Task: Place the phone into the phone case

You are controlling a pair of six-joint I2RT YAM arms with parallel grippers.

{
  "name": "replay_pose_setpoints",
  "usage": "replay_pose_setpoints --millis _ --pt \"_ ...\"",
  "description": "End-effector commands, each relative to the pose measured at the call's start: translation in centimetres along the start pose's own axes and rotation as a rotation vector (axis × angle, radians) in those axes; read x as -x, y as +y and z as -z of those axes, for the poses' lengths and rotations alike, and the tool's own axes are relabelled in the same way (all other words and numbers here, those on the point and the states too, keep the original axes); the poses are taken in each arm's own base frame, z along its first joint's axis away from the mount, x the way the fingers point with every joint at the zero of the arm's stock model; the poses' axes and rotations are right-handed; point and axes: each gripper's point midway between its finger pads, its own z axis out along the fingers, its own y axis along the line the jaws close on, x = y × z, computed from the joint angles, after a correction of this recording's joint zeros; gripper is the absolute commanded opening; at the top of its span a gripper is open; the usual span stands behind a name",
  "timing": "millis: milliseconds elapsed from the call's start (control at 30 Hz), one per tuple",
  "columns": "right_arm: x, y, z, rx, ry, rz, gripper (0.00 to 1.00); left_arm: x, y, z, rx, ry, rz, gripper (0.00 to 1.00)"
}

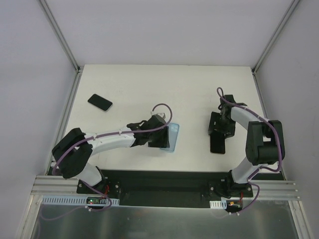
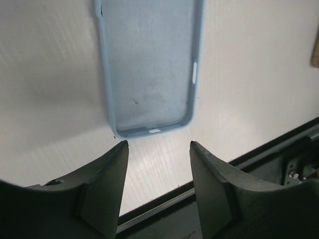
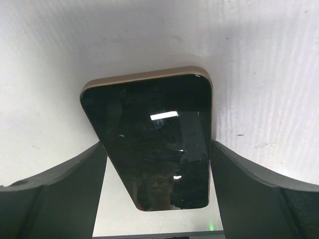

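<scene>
The phone [image 3: 154, 144] has a black screen and a gold rim. It lies screen up between the fingers of my right gripper [image 3: 157, 149], which touch its two long sides. Its far end looks raised off the white table. In the top view the phone [image 1: 217, 145] is at the right, under my right gripper [image 1: 220, 131]. The light blue phone case [image 2: 149, 64] lies open side up on the table, empty. My left gripper [image 2: 158, 145] is open and empty just short of the case's near end. In the top view the case [image 1: 173, 137] is at the middle, partly under my left gripper [image 1: 162, 137].
A second black phone [image 1: 99, 102] lies at the far left of the table. The black base rail [image 2: 279, 149] runs along the near table edge. Grey walls and metal posts [image 1: 60, 35] enclose the table.
</scene>
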Motion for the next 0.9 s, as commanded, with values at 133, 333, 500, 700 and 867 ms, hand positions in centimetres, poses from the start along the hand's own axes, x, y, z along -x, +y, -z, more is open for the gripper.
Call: replay_pose_setpoints --millis 133,333,500,700,867 --pt "-2.0 5.9 1.4 0.213 0.051 0.062 0.58 8.2 2.5 5.9 -0.116 -0.158 0.05 0.64" --pt "-1.8 7.5 1.6 0.266 0.054 0.031 0.56 9.6 4.2 6.4 -0.094 -0.146 0.069 0.59" --pt "-1.2 8.9 1.5 0.298 0.07 -0.003 0.54 8.7 4.4 4.5 -0.094 -0.084 0.109 0.56" --pt "-1.0 10.3 3.3 0.375 0.06 0.009 0.54 6.9 3.4 2.3 -0.164 0.006 0.141 0.41" --pt "-1.8 11.7 4.1 0.452 0.084 -0.007 0.52 5.7 2.2 0.8 -0.189 0.042 0.133 0.38"
